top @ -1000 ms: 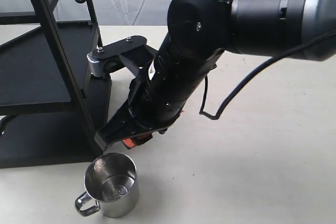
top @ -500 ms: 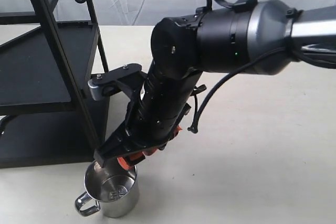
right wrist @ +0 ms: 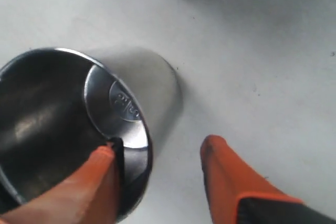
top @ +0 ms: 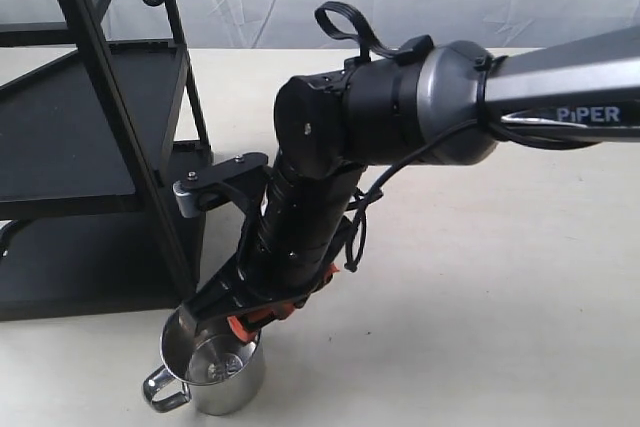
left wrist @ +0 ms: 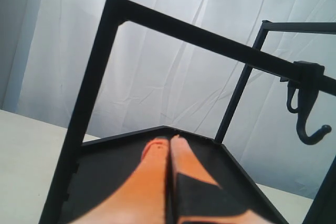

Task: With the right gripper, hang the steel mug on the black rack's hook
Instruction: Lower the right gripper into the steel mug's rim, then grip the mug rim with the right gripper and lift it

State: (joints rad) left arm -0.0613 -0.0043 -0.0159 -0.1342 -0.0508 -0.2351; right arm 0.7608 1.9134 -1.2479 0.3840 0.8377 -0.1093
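The right gripper (right wrist: 157,182), jaws wide, straddles the steel mug (top: 212,372) rim. Risk: closing off-centre tips the mug over on the worktop (top: 480,327).

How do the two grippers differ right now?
The left gripper has its fingers pressed together, holding nothing; the right gripper is open. The left points at the black rack's shelf; the right straddles the steel mug's wall, one finger inside the rim, the other outside. The exterior view shows the right at the mug, never the left. Both have orange fingers.
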